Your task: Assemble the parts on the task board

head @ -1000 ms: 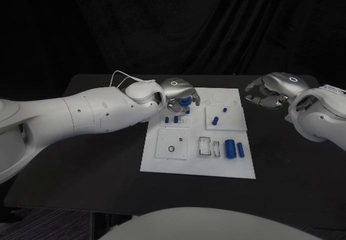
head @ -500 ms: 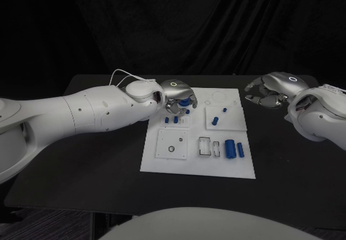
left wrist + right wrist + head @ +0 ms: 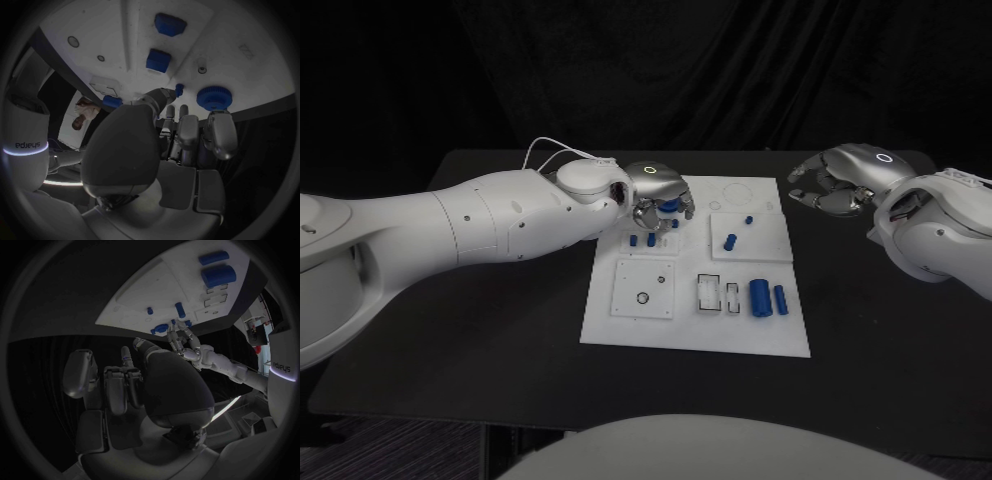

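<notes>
The white task board (image 3: 675, 320) lies mid-table. At its far left corner stands a round blue knob (image 3: 671, 206) (image 3: 214, 98). My left hand (image 3: 653, 192) (image 3: 181, 135) hovers over it, fingers apart and pointing down around it, holding nothing. The thumb tip comes close to a small blue peg (image 3: 179, 90) (image 3: 675, 223). Two short blue pegs (image 3: 642, 240) stand just nearer on the board. My right hand (image 3: 831, 188) (image 3: 134, 380) hangs off the board's far right corner with its fingers curled in and nothing in them.
On the board's right half lie a thick blue cylinder (image 3: 760, 297), a thinner one (image 3: 780, 299) and a peg (image 3: 731, 241). Rectangular slots (image 3: 711, 293) and a small dark ring (image 3: 642, 298) sit in the near half. Bare black table (image 3: 488, 330) surrounds the board.
My left hand has settled slightly lower over the blue knob. The right hand and the parts on the board have stayed put.
</notes>
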